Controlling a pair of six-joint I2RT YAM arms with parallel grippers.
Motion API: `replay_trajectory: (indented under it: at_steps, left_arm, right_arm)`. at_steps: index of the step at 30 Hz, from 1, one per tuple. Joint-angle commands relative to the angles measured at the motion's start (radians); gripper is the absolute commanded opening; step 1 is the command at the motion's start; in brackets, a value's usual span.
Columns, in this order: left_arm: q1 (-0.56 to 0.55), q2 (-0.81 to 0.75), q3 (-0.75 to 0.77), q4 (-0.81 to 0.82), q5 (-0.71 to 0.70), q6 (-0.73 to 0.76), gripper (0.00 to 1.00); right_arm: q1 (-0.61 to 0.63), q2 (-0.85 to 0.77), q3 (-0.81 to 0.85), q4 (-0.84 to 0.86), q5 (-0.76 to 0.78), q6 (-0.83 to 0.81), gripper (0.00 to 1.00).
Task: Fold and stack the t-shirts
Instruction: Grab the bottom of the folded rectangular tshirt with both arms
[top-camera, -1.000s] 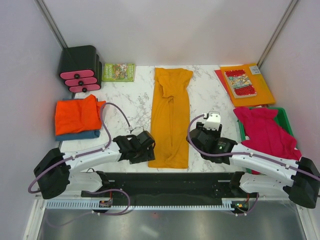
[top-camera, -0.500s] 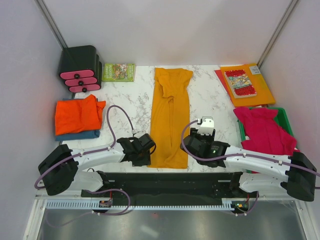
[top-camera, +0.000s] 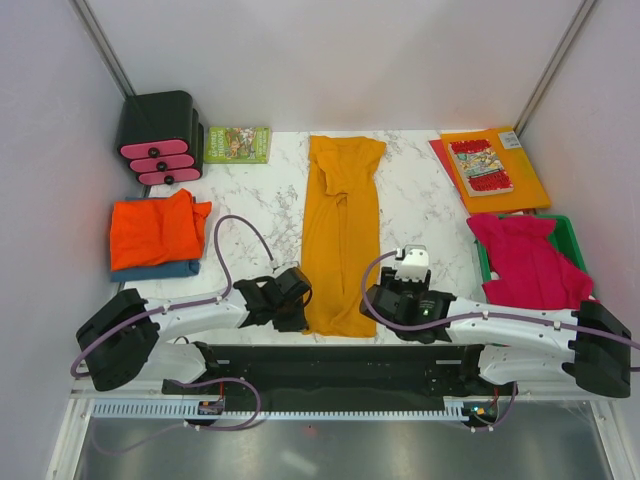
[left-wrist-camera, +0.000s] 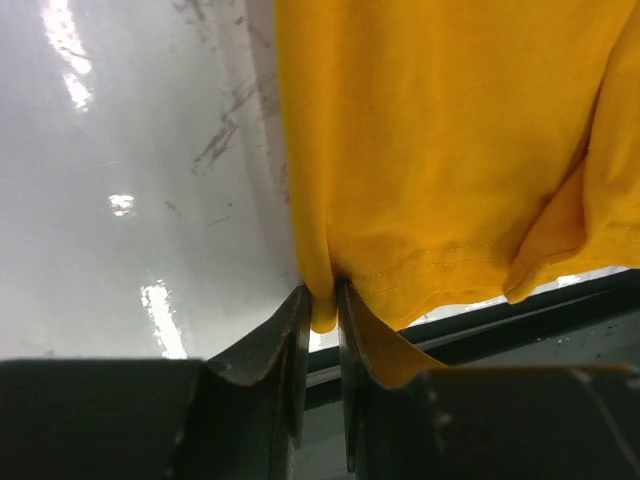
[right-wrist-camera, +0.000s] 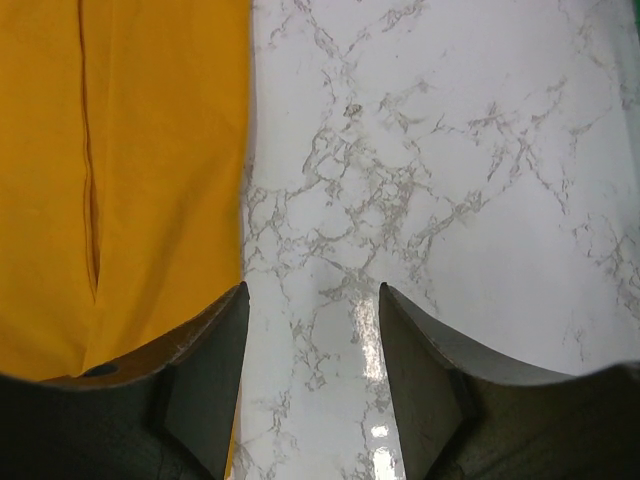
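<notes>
From above, the mustard t-shirt (top-camera: 342, 240) lies as a long, narrow strip down the middle of the marble table (top-camera: 250, 200), collar end far and hem at the near edge. The left pincer (top-camera: 302, 298) sits at the hem's left corner. The right pincer (top-camera: 388, 293) sits just beside the hem's right corner. Well to the left of the mustard t-shirt, a folded red-orange t-shirt (top-camera: 152, 230) rests on a blue t-shirt (top-camera: 160, 269). To its right, crimson-pink t-shirts (top-camera: 525, 265) spill over a green bin (top-camera: 565, 235). Beyond them lies an orange folder (top-camera: 525, 180) carrying a comic book (top-camera: 480, 165). Far left of the collar stand a black drawer unit (top-camera: 158, 135) and a green book (top-camera: 237, 144).

In the left wrist view, the left pincer (left-wrist-camera: 320, 310) is clamped on the mustard t-shirt (left-wrist-camera: 440, 150), with the corner of the hem pinched between its nearly touching fingers (left-wrist-camera: 290, 340).

In the right wrist view, the right pincer (right-wrist-camera: 312, 290) is spread wide over bare table (right-wrist-camera: 450, 150). Its left finger hovers above the edge of the mustard t-shirt (right-wrist-camera: 150, 150), and nothing lies between its fingers.
</notes>
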Motion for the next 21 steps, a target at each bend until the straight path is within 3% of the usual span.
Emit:
replay_trajectory:
  at_steps: [1, 4, 8, 13, 21]
  left_arm:
    - [-0.005, 0.054, -0.080, 0.034, 0.032, 0.019, 0.23]
    - [-0.006, 0.043, -0.083, 0.037, 0.027, 0.020, 0.15]
    - [-0.005, 0.030, -0.088, 0.034, 0.020, 0.022, 0.02]
    - [-0.005, 0.017, -0.093, 0.030, 0.014, 0.022, 0.02]
    - [-0.008, 0.021, -0.091, 0.025, 0.009, 0.023, 0.02]
  right_arm:
    - [0.030, -0.021, -0.010, -0.045, 0.002, 0.082, 0.62]
    - [0.047, -0.018, -0.013, -0.054, -0.027, 0.092, 0.63]
    - [0.082, -0.042, -0.051, 0.057, -0.151, 0.064, 0.65]
    - [0.100, -0.137, -0.168, 0.193, -0.283, 0.131, 0.64]
    - [0.116, -0.064, -0.189, 0.232, -0.321, 0.178, 0.61]
